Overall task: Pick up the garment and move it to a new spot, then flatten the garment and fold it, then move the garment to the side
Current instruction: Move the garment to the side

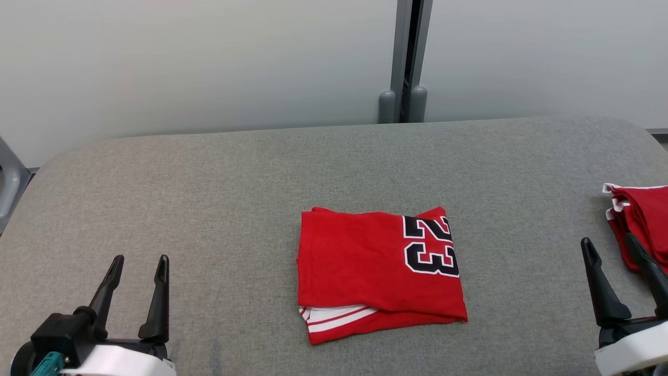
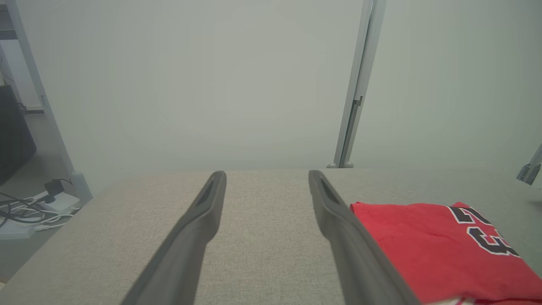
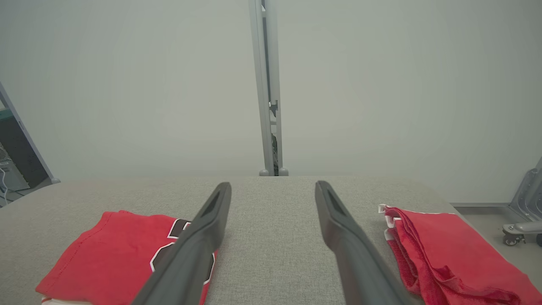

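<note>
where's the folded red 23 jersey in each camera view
Head view: jersey at the centre of the grey table, slightly low.
Left wrist view: jersey in the lower right corner.
Right wrist view: jersey in the lower left corner.
Shared landmark: the grey post behind the table's far edge.

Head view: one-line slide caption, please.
Folded red jersey lies between the open left gripper and open right gripper; more red garments sit at right.
</note>
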Robot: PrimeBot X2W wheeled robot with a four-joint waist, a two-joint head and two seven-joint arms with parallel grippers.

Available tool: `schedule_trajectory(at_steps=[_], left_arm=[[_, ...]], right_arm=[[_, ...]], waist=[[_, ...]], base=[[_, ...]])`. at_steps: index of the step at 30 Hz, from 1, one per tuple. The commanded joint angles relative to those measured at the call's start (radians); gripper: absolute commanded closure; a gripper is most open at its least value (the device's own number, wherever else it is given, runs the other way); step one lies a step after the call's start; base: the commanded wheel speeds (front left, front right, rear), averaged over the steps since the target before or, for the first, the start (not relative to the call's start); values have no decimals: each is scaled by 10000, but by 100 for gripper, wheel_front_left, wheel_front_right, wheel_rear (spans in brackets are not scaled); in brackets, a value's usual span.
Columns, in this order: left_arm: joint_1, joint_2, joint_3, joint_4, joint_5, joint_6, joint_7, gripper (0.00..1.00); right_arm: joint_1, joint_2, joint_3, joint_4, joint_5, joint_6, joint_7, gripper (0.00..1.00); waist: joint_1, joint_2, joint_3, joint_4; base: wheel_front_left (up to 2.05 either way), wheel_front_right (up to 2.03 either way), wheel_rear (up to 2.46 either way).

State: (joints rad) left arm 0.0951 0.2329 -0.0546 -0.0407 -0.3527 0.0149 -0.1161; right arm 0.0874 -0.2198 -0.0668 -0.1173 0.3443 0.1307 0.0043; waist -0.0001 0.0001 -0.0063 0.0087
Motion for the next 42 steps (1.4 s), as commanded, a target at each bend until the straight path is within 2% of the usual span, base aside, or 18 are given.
schedule_trajectory(at_steps=[1, 9, 13, 24, 34, 35, 36, 37, 38, 39, 42], left_arm=[[-25, 55, -5, -37, -23, 51, -45, 0], [-129, 66, -53, -82, -61, 88, -96, 0], [-385, 94, -70, -181, -75, 59, -127, 0], [-1874, -94, -389, 128, -132, -253, -612, 0], [-2441, -252, -445, 696, -173, -316, -1049, 0], [-2483, -250, -441, 722, -172, -317, -1066, 0], [-2521, -250, -442, 745, -170, -315, -1082, 0], [-2544, -249, -442, 776, -167, -308, -1102, 0], [-2544, -249, -442, 776, -167, -308, -1102, 0], [-2524, -232, -432, 808, -165, -307, -1124, 0], [-2429, -191, -400, 896, -201, -288, -1147, 0]], right_arm=[[45, -56, -57, 12, 78, 1, 36, 0], [-40, -146, -100, 57, 75, 1, 120, 0], [-405, -103, 44, 489, 313, 1, 255, 0], [-2687, -358, 1912, 3680, 1161, 1, -75, 0], [-3712, -693, 3309, 5480, 2064, 1, -364, 0], [-3794, -727, 3398, 5568, 2154, 1, -405, 3], [-3872, -769, 3540, 5672, 2264, 1, -352, 53], [-3941, -818, 3677, 5718, 2370, 1, -322, 83], [-3941, -818, 3677, 5718, 2370, 1, -322, 83], [-4007, -882, 3777, 5753, 2465, 1, -324, 100], [-4122, -1083, 4071, 5772, 2612, 1, -463, 100]], waist=[[1, -1, 7, 24], [1, -1, 51, 229], [1, -1, 355, 437], [1, -1, 2147, 1528], [1, -1, 2550, 1991], [1, -1, 2551, 1997], [1, -1, 2550, 1999], [1, -1, 2543, 1991], [1, -1, 2543, 1991], [1, -1, 2507, 1965], [1, -1, 2328, 1783]], base=[[0, 0, 0], [0, 0, 0], [0, 0, 0], [0, 0, 0], [0, 0, 0], [0, 0, 0], [0, 0, 0], [0, 0, 0], [0, 0, 0], [0, 0, 0], [0, 0, 0]])
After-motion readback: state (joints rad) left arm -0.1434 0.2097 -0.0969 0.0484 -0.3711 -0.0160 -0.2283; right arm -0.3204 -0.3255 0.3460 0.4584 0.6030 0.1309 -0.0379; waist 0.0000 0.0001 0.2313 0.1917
